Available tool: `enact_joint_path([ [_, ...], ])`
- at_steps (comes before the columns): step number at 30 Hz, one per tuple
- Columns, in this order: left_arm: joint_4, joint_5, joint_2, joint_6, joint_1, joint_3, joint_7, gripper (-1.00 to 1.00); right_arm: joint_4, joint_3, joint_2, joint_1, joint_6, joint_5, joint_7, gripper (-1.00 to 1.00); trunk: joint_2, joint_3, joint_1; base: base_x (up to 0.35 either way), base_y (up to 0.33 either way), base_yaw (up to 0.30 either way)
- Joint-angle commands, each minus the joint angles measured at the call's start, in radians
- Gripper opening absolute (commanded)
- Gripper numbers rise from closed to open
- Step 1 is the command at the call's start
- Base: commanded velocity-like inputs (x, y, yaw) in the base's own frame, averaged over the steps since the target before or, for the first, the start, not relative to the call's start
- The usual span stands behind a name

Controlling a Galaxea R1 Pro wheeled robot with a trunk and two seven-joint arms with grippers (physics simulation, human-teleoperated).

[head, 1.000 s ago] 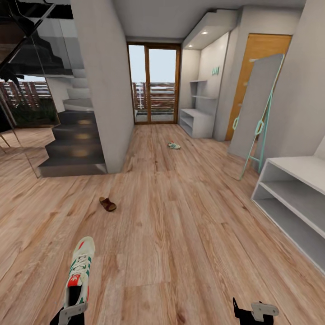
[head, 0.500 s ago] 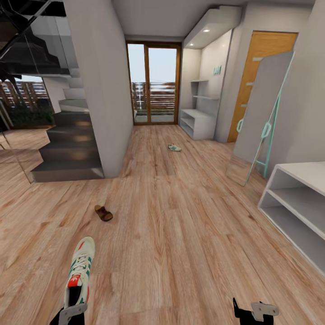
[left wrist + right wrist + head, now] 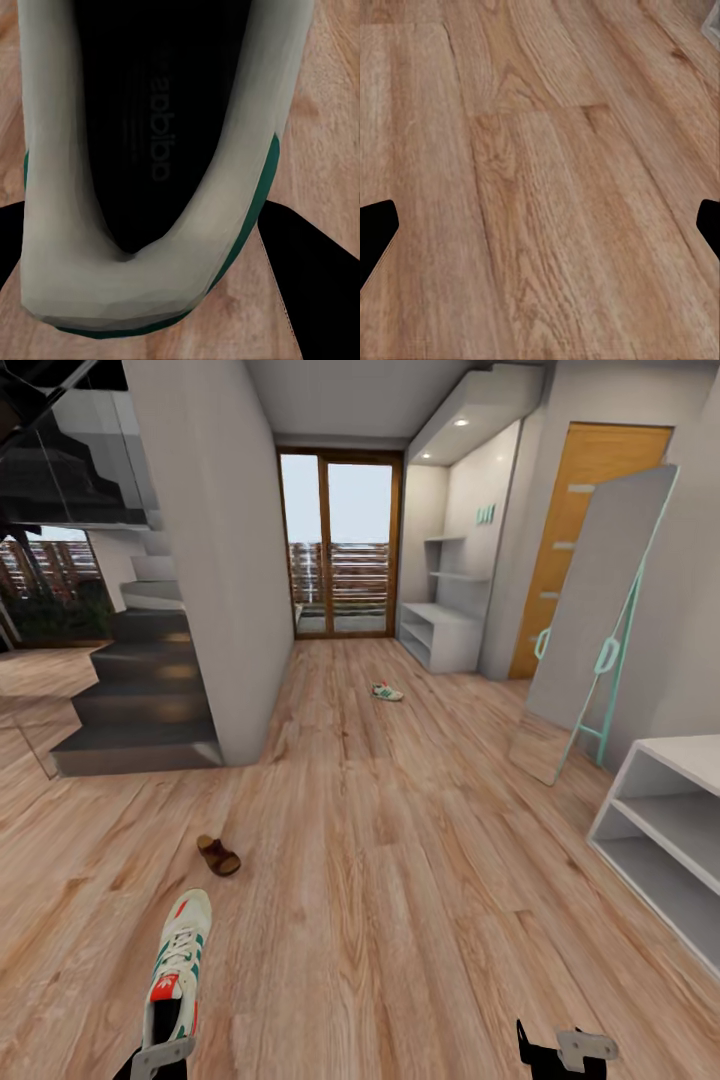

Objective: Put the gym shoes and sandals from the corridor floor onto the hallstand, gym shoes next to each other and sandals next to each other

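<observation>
My left gripper (image 3: 163,1044) is shut on the heel of a cream-white gym shoe (image 3: 178,958), held toe forward well above the wood floor (image 3: 400,880). In the left wrist view the shoe's dark opening (image 3: 154,142) sits between the black fingers (image 3: 319,281). The second gym shoe (image 3: 387,692) lies far ahead on the floor, short of the hallstand (image 3: 440,628) by the right wall. One brown sandal (image 3: 217,855) lies ahead of the held shoe, slightly to its right. The other sandal is out of view. My right gripper (image 3: 566,1050) is open over bare planks (image 3: 540,187).
A low white shelf bench (image 3: 668,755) stands close on the right. A leaning mirror with a teal frame (image 3: 592,622) is beyond it, then an orange door (image 3: 585,510). A grey pillar (image 3: 215,560) and dark stairs (image 3: 130,695) take up the left. Glass doors (image 3: 340,545) end the corridor.
The whole view has shifted as the camera moved forward: sandal and stairs slid left, bench and mirror slid right. Both grippers and the held shoe keep their places in the picture.
</observation>
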Motion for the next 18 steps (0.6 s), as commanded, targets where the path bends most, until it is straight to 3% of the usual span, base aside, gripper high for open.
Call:
enact_joint_path([
  [1,0.001,-0.003,0.000,-0.003,-0.001,0.007,-0.004,-1.00,0.001,-0.005,0.001,-0.001,-0.003,0.011,-0.002,1.00,0.000,-0.001,0.000,0.340,0.000,0.000],
  [11,0.001,-0.003,0.000,-0.003,-0.001,0.007,-0.004,-1.00,0.002,-0.005,0.001,-0.001,-0.003,0.011,-0.002,1.00,0.000,0.006,0.000,0.340,0.000,-0.113],
  [18,0.001,-0.003,0.000,-0.003,-0.001,0.007,-0.004,-1.00,0.005,-0.005,0.001,-0.001,-0.003,0.011,-0.002,1.00,0.000,0.006,0.000,0.340,0.000,-0.011],
])
